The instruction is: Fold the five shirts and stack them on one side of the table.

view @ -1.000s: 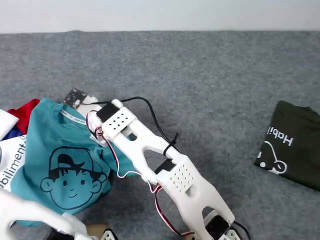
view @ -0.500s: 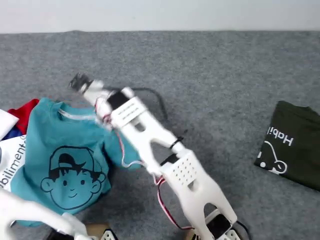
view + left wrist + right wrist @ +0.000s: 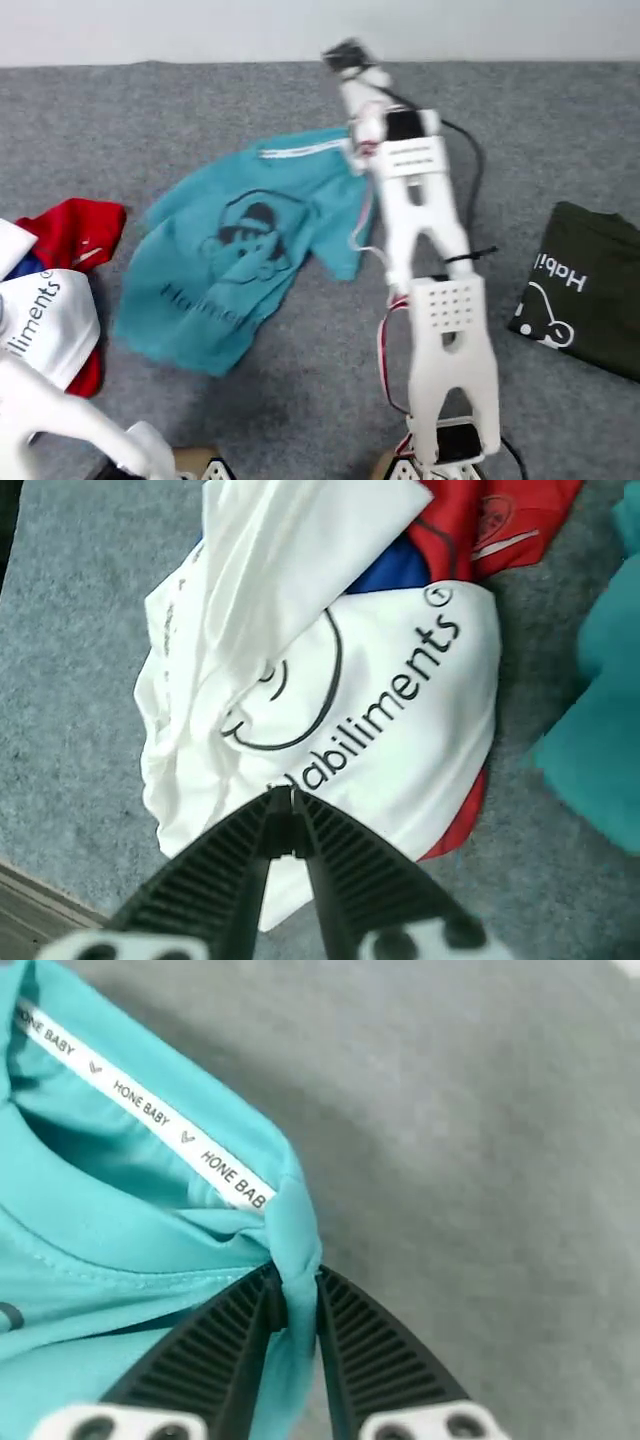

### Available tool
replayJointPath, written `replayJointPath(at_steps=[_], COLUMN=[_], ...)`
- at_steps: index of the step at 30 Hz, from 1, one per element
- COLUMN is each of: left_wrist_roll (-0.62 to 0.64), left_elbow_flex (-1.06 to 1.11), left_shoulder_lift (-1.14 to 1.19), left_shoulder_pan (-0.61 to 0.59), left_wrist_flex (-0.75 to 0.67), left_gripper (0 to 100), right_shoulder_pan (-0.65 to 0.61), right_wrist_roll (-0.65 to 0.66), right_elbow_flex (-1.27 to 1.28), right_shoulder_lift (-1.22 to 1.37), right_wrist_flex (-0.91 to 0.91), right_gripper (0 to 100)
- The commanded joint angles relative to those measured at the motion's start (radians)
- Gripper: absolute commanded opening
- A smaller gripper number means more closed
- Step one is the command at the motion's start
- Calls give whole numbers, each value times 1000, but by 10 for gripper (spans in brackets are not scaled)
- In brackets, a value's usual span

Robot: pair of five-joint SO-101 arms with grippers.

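Teal cotton shirt with a dark cartoon-boy print lies spread and rumpled across the middle of the grey felt-covered worktop, print side up, with its white-taped collar toward the far edge. The right claw is clamped on a pinch of that collar, the teal fabric bunched between its black ribbed jaws just beside the taped neckline. In the high view the right arm stretches from the near edge up to that collar.

At the left side of the worktop sits a loose heap: a white shirt with black lettering on top, a red shirt under and behind it, and a strip of blue fabric between them. The left claw hangs above the white shirt with its jaws pressed together and nothing between them.

A dark green shirt with white print lies folded at the right edge, well apart from the teal one.
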Motion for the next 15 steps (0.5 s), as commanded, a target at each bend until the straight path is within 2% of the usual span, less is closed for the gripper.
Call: replayJointPath(at_steps=[1,5,9,12,15], left_wrist_roll=[-2,0,2,2,2], left_elbow_flex=[-10,-8,-2,13,94], left_shoulder_lift=[-32,-32,-28,-21,-21], left_shoulder_pan=[94,273,462,588,695], left_wrist_flex=[49,109,112,110,91], left_gripper=[6,6,6,32,107], right_shoulder_pan=[97,114,105,111,107], right_wrist_roll=[12,12,6,-49,-58], right_elbow_flex=[-64,-129,-302,-384,-387], right_shoulder_lift=[-31,-33,-31,-47,-113], right_wrist_flex=[67,260,458,463,461], right_gripper=[9,24,174,269,262])
